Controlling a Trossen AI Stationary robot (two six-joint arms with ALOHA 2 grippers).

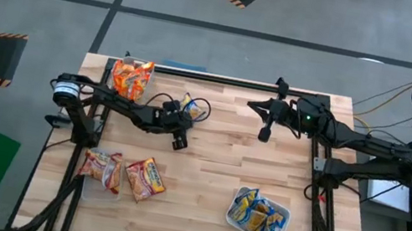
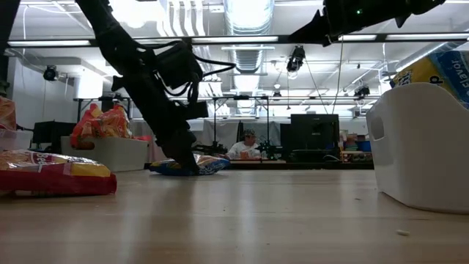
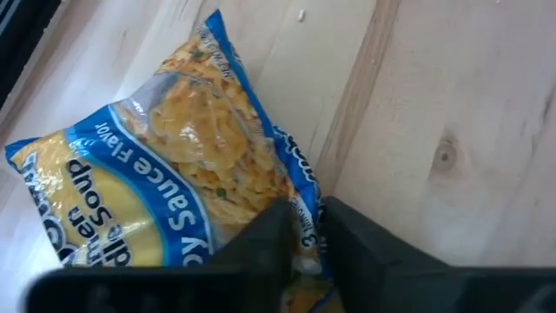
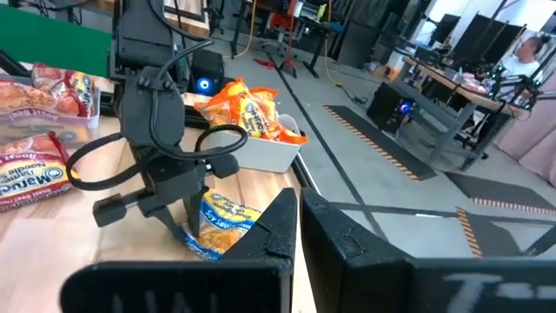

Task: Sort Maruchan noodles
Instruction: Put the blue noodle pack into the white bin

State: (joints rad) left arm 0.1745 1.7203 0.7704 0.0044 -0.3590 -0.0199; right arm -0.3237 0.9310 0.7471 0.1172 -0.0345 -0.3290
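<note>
Left gripper (image 3: 304,235) down at table level over the blue packet (image 3: 174,183), jaws narrowed onto the packet's near edge, crinkled film pinched between the fingertips (image 3: 261,239). Most of the packet lying flat on the table (image 1: 215,160) ahead of the jaws, noodle picture facing up. Grip judged shallow: only the seam edge caught, bulk of the packet outside the pinch.

Right gripper (image 4: 300,217) held high above the table and well apart from the work, jaws clenched on nothing.

Destination judged to be the tub of blue packets (image 1: 258,216), far from the left jaws. Orange packets in tub (image 1: 131,77) close behind the left jaws; red packets (image 1: 121,173) well apart from them, on the other side of the left arm.

Recommended for the step in hand: confirm firm closure before lifting; raise straight up and slowly, watching for the film sliding out of the pinch. If the packet droops or peels free, set down and re-grasp deeper across the edge. Clear the nearby tub wall before traversing.
</note>
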